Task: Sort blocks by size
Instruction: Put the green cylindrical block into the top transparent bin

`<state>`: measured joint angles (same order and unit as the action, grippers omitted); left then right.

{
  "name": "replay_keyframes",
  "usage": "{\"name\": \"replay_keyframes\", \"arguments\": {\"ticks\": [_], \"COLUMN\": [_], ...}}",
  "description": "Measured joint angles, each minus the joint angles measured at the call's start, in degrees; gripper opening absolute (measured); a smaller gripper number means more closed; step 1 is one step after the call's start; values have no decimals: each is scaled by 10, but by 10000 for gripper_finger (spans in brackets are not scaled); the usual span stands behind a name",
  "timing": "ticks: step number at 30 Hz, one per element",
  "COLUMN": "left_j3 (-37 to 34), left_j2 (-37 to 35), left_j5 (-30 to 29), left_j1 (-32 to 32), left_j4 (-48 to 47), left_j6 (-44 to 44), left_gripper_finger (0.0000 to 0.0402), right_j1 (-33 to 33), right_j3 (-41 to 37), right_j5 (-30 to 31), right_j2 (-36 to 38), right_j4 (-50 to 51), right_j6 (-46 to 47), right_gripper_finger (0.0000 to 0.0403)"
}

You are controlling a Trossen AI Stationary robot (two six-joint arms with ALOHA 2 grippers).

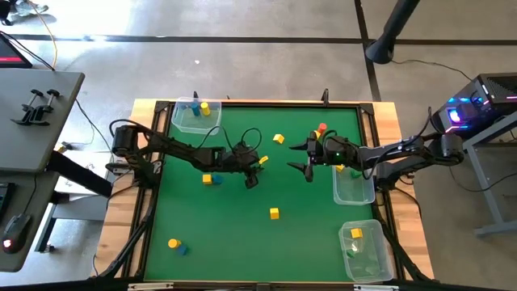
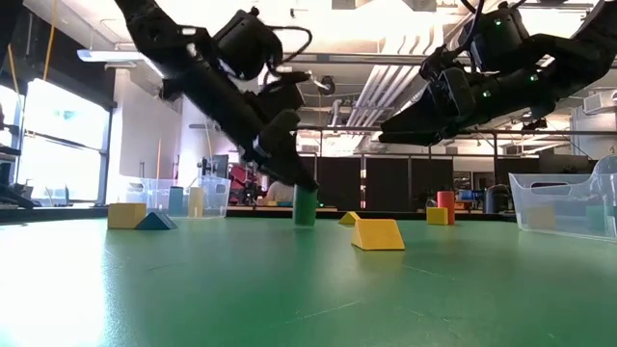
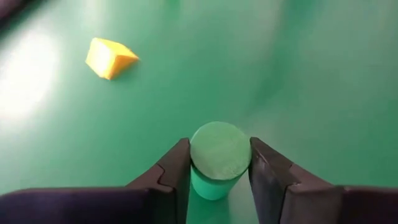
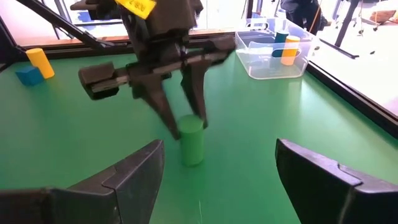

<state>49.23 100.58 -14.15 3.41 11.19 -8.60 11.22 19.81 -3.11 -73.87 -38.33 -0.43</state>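
A green cylinder (image 3: 217,152) stands upright on the green mat, near the table's middle; it also shows in the low view (image 2: 305,206) and the right wrist view (image 4: 191,142). My left gripper (image 1: 251,175) is shut on it. My right gripper (image 1: 307,158) is open and empty above the mat, just to the right of the cylinder, and its fingers (image 4: 134,171) face it. Loose blocks lie on the mat: a yellow wedge (image 1: 275,213), a yellow block (image 1: 279,139), a yellow and blue pair (image 1: 212,179), a yellow cylinder with a blue block (image 1: 175,245), and a red block (image 1: 322,128). My left gripper pinches the green cylinder's upper side wall (image 3: 198,163) between its two fingers (image 3: 177,165). The fingers slant down from above and from the table's left. The cylinder is upright, and its bottom end (image 4: 191,160) seems to rest on the mat.
A clear tub (image 1: 192,121) at the far left corner holds a few blocks. A second clear tub (image 1: 353,192) stands at the right edge under my right arm. A third tub (image 1: 367,257), at the near right, holds a yellow block. A raised black rim (image 1: 258,103) borders the mat.
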Motion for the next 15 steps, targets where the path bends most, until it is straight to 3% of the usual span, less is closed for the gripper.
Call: {"name": "replay_keyframes", "arguments": {"ticks": [7,11,15], "left_j3": [31,31,30], "left_j2": [-134,-229,-274], "left_j5": [-173,-214,-204], "left_j1": [14,63,152], "left_j4": [-167,-276,-338], "left_j6": [58,57,32], "left_gripper_finger": [84,84,84], "right_j1": [0,0,0], "right_j3": [0,0,0], "right_j5": [0,0,0], "right_j2": [0,0,0], "right_j4": [3,4,4], "right_j6": [2,2,2], "right_gripper_finger": [295,295,295]}}
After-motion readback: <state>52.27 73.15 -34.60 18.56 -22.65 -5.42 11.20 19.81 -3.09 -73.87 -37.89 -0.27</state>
